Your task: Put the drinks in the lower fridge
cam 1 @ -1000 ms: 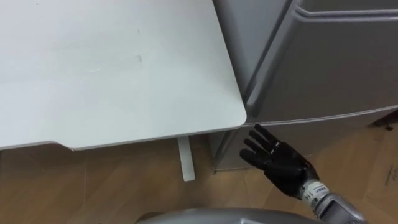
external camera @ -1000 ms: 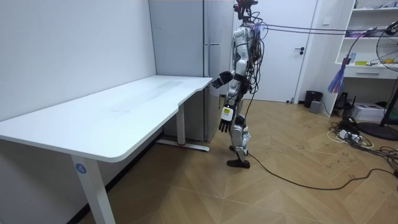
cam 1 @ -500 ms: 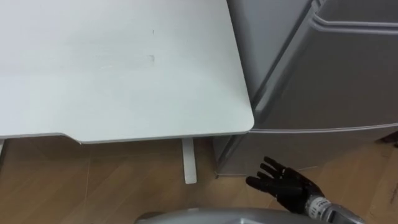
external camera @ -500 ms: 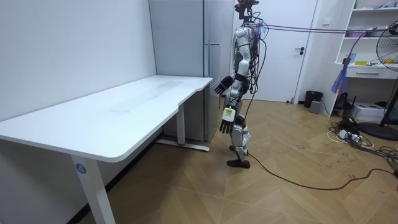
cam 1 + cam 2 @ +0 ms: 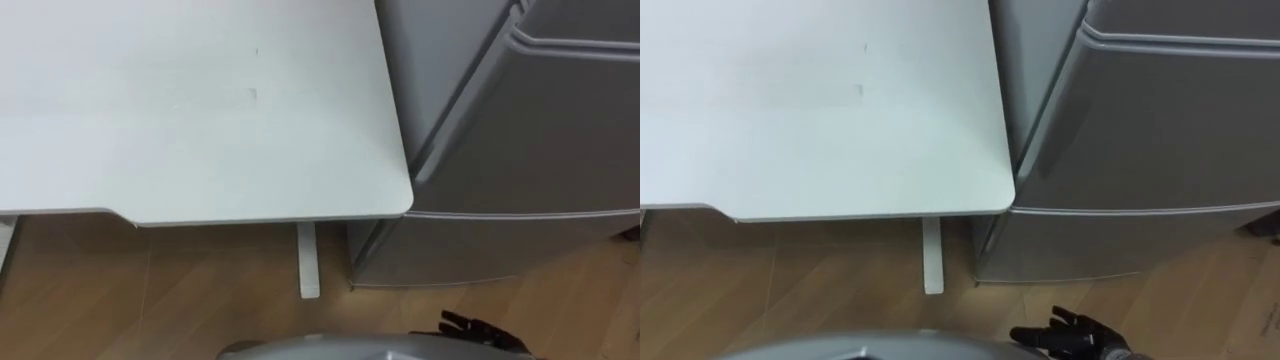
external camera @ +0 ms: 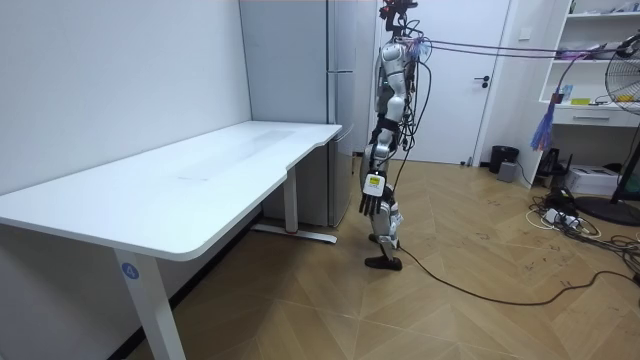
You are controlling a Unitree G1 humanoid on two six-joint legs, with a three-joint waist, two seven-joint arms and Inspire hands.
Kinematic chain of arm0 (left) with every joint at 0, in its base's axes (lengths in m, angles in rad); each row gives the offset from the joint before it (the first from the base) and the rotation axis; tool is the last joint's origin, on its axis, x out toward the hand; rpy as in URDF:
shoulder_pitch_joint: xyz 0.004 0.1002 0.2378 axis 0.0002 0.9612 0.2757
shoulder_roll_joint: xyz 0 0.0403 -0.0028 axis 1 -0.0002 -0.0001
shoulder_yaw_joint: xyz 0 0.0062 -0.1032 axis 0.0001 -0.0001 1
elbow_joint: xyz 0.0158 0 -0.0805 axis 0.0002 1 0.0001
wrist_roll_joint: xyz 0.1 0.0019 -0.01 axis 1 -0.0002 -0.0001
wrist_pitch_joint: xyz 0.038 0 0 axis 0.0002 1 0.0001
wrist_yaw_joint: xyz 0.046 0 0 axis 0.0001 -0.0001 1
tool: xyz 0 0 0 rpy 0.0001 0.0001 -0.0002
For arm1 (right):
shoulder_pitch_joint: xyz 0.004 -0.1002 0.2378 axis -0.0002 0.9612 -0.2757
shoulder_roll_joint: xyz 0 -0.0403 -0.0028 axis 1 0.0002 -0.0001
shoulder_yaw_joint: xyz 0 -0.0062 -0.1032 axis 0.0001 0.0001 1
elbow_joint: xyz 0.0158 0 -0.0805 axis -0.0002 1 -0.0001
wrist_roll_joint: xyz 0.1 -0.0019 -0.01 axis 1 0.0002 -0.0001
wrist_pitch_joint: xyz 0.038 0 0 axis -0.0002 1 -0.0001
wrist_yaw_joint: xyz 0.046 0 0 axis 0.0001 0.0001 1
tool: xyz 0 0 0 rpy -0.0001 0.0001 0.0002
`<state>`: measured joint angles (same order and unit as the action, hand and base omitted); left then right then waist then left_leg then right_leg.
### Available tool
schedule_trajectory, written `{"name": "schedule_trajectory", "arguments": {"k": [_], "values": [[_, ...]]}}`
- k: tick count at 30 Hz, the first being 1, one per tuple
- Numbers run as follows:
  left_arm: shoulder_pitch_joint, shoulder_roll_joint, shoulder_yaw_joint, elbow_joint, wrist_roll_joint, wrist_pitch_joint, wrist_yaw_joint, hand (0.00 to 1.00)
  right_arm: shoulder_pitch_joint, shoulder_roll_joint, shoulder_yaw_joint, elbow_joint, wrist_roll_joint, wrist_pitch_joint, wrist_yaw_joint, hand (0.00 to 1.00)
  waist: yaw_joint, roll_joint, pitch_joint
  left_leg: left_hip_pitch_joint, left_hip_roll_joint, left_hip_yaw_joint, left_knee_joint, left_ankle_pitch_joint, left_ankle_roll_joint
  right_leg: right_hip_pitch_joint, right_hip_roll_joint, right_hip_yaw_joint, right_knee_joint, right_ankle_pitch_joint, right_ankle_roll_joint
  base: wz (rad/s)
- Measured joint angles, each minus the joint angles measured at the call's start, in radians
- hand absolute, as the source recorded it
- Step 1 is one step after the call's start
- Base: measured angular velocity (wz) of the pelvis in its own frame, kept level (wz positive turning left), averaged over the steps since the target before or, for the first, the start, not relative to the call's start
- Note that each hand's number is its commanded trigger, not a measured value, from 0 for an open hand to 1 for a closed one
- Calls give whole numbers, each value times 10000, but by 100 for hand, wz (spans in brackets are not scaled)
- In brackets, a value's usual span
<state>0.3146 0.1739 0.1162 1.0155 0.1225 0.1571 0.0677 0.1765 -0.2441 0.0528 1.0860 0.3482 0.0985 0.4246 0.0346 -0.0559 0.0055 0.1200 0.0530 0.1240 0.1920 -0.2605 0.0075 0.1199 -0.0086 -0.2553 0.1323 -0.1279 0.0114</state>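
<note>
right hand (image 5: 1080,342), fingers spread and holding nothing, hangs low before the fridge (image 5: 1140,150).

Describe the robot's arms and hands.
Both hands are black with slim fingers. The right hand shows in the eye views; the left hand, in the room view, bears a small pale tag at its back. The arms are silver-grey.

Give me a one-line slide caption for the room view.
Robot stands at the corner of the white table, before the closed grey fridge, left hand hanging at its side.
</note>
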Motion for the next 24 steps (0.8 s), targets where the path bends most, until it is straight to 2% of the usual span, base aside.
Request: {"name": "schedule_trajectory", "arguments": {"k": [4, 6, 10, 21, 24], "values": [[-6, -74, 8, 100, 96, -125, 62, 0, -2, 329, -538, 526, 47, -145, -441, 0, -14, 7, -10, -25, -97, -181, 47, 0, 3, 78, -28, -93, -1, -25, 27, 12], [-17, -125, 18, 286, 526, -112, 106, 0, 3, 453, -779, 706, -51, -219, -647, 0, -16, 37, -28, -22, -116, -217, 48, 4, 12, 93, -66, -107, -1, -68, 30, 6], [-105, -139, 35, 598, 1167, -47, 110, 0, -85, 503, -863, 826, -456, -365, -792, 0, -17, 33, -23, -37, -133, -208, 54, 5, 14, 62, -64, 30, -2, -81, 34, 0], [-236, -266, 38, 653, 1349, 388, -103, 0, -290, 539, -858, 1228, -832, -410, -1624, 0, -44, 105, -57, -36, -145, -208, 62, 6, 14, 72, -65, 46, 2, -83, 33, 0], [-363, -278, 73, 662, 1660, 601, -132, 0, -583, 518, -871, 1580, -1311, -388, -1741, 0, -43, 103, -56, -35, -152, -193, 63, 5, 14, 71, -68, 90, 3, -108, 31, 0]]}}
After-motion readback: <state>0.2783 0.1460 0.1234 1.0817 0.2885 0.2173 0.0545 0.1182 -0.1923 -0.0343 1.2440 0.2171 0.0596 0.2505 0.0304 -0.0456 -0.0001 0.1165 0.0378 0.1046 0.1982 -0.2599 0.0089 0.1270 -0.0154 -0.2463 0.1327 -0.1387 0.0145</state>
